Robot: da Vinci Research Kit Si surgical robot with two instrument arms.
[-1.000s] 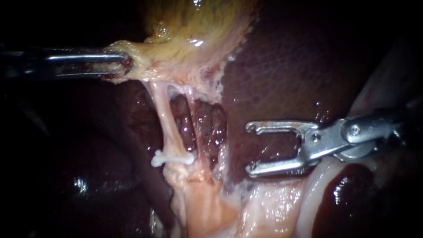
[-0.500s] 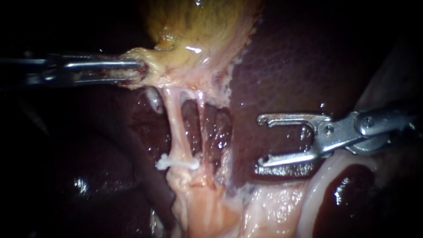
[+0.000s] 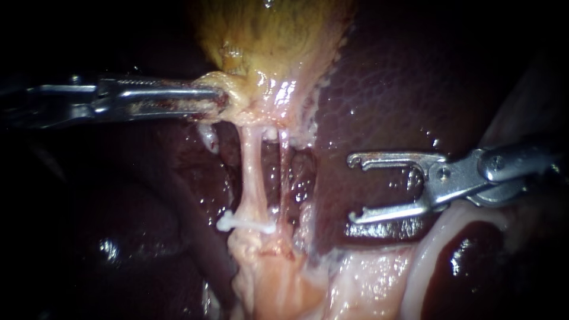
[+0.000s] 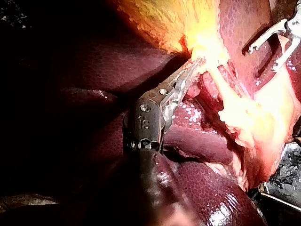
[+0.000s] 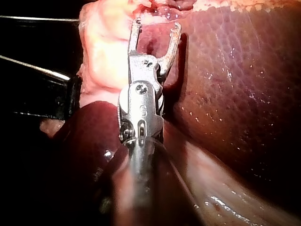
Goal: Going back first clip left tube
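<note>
The yellowish gallbladder (image 3: 269,41) hangs at the top, and my left instrument (image 3: 216,98) is shut on its pale lower edge. Two thin tubes run down from there. The left tube (image 3: 252,172) is stretched straight and carries a white clip (image 3: 246,223) across its lower end. The thinner right tube (image 3: 283,178) runs beside it. My right instrument (image 3: 354,188) stands open over the liver (image 3: 391,89), well to the right of both tubes, with nothing between its jaws. The left wrist view shows my left instrument (image 4: 195,63) gripping the yellow tissue. Open jaws of my right instrument (image 5: 155,26) show in the right wrist view.
Pale fatty tissue (image 3: 272,278) spreads below the clip and toward the lower right. Dark liver lobes (image 3: 118,237) fill the lower left. A pale fold of tissue (image 3: 438,237) lies under my right instrument.
My left instrument has carried the gallbladder edge to the right, so the tubes now stand more upright. My right instrument drew back to the right, then held still, jaws open throughout.
</note>
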